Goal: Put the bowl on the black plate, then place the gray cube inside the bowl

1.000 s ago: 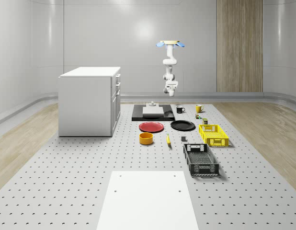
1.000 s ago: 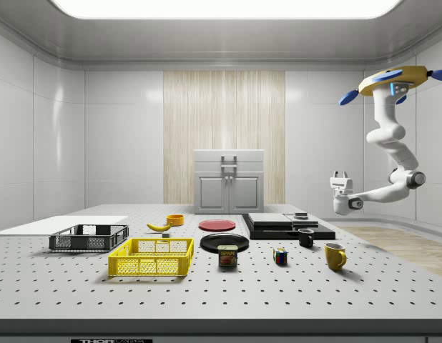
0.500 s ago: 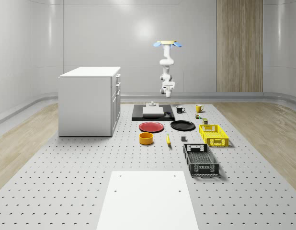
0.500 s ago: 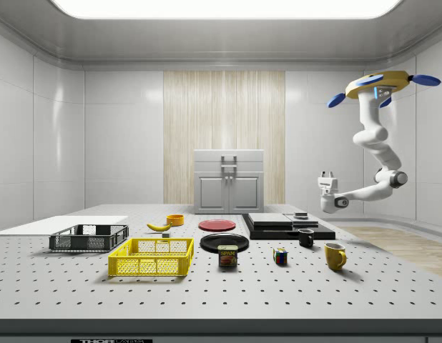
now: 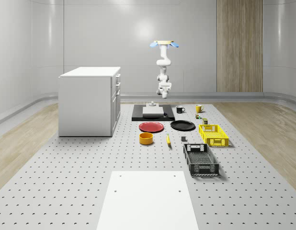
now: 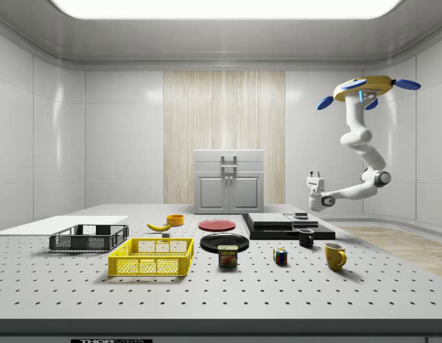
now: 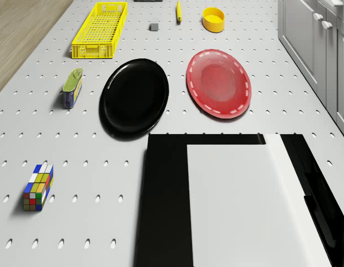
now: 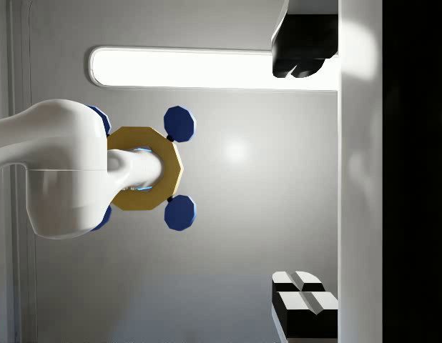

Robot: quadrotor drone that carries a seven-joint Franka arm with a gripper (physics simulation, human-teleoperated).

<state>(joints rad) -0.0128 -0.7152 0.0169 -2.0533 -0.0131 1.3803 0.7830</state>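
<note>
The bowl (image 5: 146, 138) sits nearer the whole-scene camera than the two plates (image 5: 182, 125) (side by side).

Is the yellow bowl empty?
Yes, empty: the yellow bowl shows only its bare inside in the drone view.

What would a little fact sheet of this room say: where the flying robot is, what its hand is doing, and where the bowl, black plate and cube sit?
drone: hovering at the table's far end, beyond the black slab
hand: raised, pointing upward, open, holding nothing
bowl: yellow, on the table, near the red plate
black plate: bare, beside the red plate
gray cube: small, between the banana and the yellow crate
task progress: not started
</note>
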